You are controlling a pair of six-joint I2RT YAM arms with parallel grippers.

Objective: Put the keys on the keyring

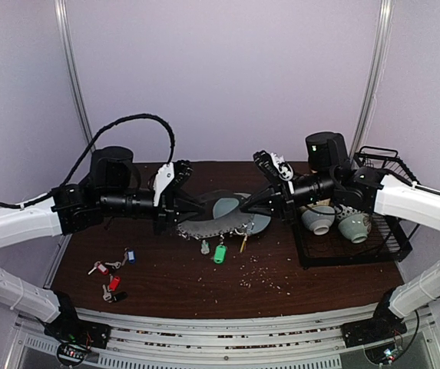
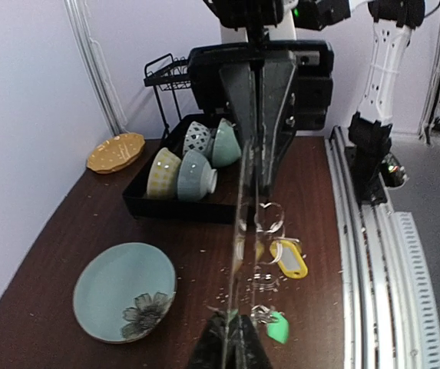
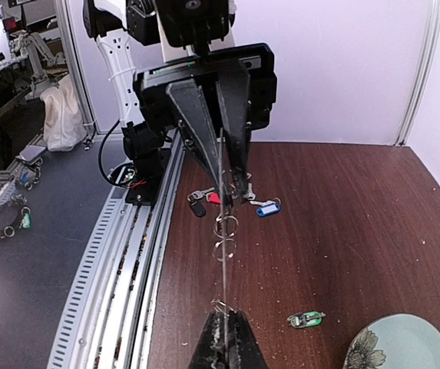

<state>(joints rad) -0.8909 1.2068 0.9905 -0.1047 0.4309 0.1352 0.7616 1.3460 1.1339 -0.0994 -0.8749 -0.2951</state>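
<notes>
Keys (image 1: 114,283) with red and blue tags lie loose on the surface (image 1: 319,288), near the left base. Further in, the keyring (image 3: 221,269) hangs in the air between both arms, above the plate (image 2: 120,269).

- Left gripper (image 2: 227,344): nipped shut on one end of the keyring.
- Right gripper (image 3: 223,340): clamped shut on the other end.
- Green tag (image 2: 278,327) and yellow tag (image 2: 290,260) appear to hang from the keyring by their small rings.

Judgement: hold the keyring level and taut so the strung keys don't slide. Free only one end at a time, and fetch the loose keys with the left gripper.
</notes>
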